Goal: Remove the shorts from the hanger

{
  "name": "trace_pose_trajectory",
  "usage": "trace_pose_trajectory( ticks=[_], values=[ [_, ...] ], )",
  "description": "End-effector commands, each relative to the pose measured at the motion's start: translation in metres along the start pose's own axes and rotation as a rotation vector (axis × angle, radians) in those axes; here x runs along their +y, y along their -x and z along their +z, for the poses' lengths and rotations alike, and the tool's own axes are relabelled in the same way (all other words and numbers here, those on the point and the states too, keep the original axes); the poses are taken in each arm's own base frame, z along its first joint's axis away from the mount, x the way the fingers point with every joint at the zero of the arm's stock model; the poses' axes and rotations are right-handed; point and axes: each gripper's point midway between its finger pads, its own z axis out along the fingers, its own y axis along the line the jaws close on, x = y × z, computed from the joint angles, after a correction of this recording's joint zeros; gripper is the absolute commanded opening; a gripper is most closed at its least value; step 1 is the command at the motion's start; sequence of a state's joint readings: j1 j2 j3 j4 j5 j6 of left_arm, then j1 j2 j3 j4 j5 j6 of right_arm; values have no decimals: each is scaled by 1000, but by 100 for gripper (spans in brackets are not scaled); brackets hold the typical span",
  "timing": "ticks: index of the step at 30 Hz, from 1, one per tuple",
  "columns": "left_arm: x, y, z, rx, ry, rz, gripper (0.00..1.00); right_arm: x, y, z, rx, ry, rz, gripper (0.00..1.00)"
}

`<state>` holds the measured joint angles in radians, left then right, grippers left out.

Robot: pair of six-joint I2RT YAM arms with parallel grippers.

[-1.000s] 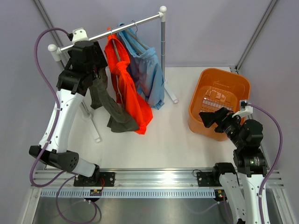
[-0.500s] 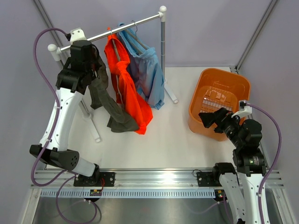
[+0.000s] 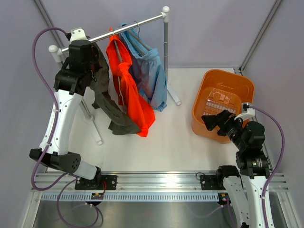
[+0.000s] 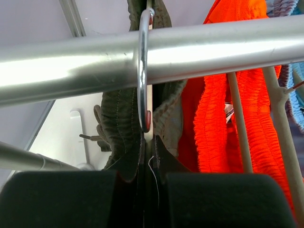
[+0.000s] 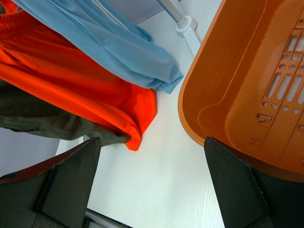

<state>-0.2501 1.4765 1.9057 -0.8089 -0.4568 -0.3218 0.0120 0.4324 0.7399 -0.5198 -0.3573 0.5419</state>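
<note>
Looking down from above, we see three shorts hanging on the rail (image 3: 137, 23) at the back left of the table (image 3: 175, 137): olive shorts (image 3: 111, 111) on the left, orange shorts (image 3: 130, 90) in the middle and blue shorts (image 3: 149, 76) on the right, each touching its neighbour. The olive and orange hems trail down to the tabletop. Our left gripper (image 4: 147, 187) is raised to the rail at the olive pair. In the left wrist view its two black pads are pressed together with the neck of the olive pair's hanger pinched between them, right under the metal hook (image 4: 141, 71) that loops over the rail. The orange waistband hangs just beside it on the right. Our right gripper (image 5: 152, 183) hangs high over the table on the right, well apart from the garments, with its fingers spread wide and nothing between them. It sits just beside the near wall of the orange basket (image 3: 198, 111), and its camera looks across the white surface toward the three hems.
</note>
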Motion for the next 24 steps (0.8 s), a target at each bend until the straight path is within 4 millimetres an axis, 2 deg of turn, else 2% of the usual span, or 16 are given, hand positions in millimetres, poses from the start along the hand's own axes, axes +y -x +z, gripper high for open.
trace_pose_trajectory(
  ticks=[1, 4, 7, 8, 12, 15, 16, 19, 24],
  values=[
    [2, 63, -44, -176, -66, -70, 0, 1, 3, 2, -18, 13, -20, 99],
    [6, 70, -61, -189, -85, -67, 0, 1, 4, 4, -19, 19, -19, 99],
    [11, 63, -71, -174, -93, -58, 0, 2, 4, 4, -23, 24, -16, 100],
    [13, 54, -69, -155, -92, -44, 0, 2, 5, 5, -24, 25, -15, 99],
    [15, 46, -82, -154, -132, -22, 0, 2, 4, 7, -19, 30, -15, 100],
    [7, 35, -89, -132, -205, -8, 0, 2, 4, 9, -16, 32, -11, 99],
    [7, 36, -98, -144, -233, -12, 0, 2, 4, 9, -16, 34, -10, 99],
    [4, 26, -109, -118, -284, -10, 0, 2, 4, 10, -17, 40, -14, 99],
    [10, -3, -116, -41, -288, -13, 0, 0, 1, 14, 0, 45, -35, 100]
  ],
)
